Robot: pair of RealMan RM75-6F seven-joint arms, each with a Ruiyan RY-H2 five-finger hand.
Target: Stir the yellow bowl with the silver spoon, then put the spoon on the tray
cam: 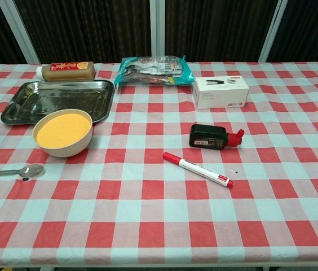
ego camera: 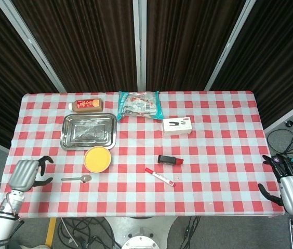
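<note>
The yellow bowl [ego camera: 97, 158] [cam: 63, 132] stands on the checked cloth just in front of the steel tray [ego camera: 69, 139] [cam: 12, 110]. The silver spoon [ego camera: 77, 178] [cam: 12, 171] lies flat on the cloth in front of the bowl, handle pointing left. My left hand [ego camera: 27, 173] hovers over the table's left edge, fingers apart and holding nothing, a short way left of the spoon handle. My right hand [ego camera: 290, 189] hangs off the table's right edge, fingers spread and empty. Neither hand shows in the chest view.
A red marker [ego camera: 159, 177] and a black ink bottle [ego camera: 169, 160] lie right of the bowl. A white box [ego camera: 177, 125], a snack bag [ego camera: 139, 104] and a brown bottle [ego camera: 86, 105] sit further back, the bottle behind the tray.
</note>
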